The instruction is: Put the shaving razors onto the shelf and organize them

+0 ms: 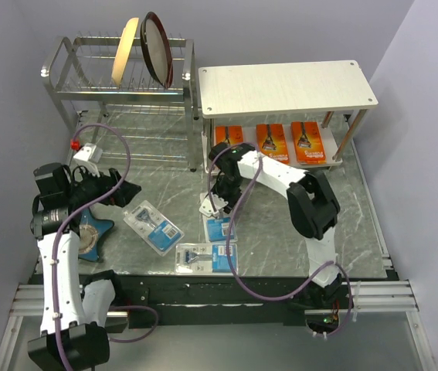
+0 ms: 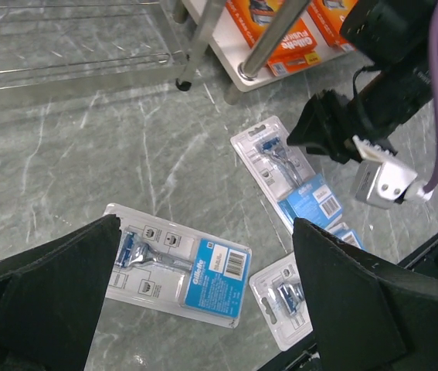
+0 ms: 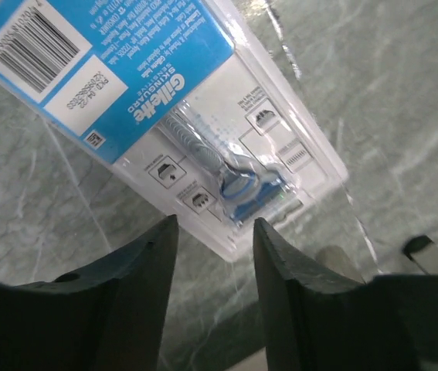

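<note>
Three orange razor packs (image 1: 232, 139) (image 1: 273, 143) (image 1: 309, 144) lie side by side on the lower board of the white shelf (image 1: 288, 86). Three clear-and-blue razor packs lie flat on the table: one on the left (image 1: 153, 227), one at the front (image 1: 205, 257), one in the middle (image 1: 219, 224). My right gripper (image 1: 217, 202) is open, its fingertips on either side of the razor-head end of the middle pack (image 3: 180, 116). My left gripper (image 1: 130, 189) is open wide and empty above the left pack (image 2: 180, 267). The left wrist view also shows the front pack (image 2: 292, 290) and the middle pack (image 2: 288, 174).
A chrome wire dish rack (image 1: 118, 93) with two upright plates stands at the back left, beside the shelf. A blue star-shaped holder (image 1: 91, 236) sits by the left arm. The shelf's metal leg (image 2: 269, 42) stands near the middle pack.
</note>
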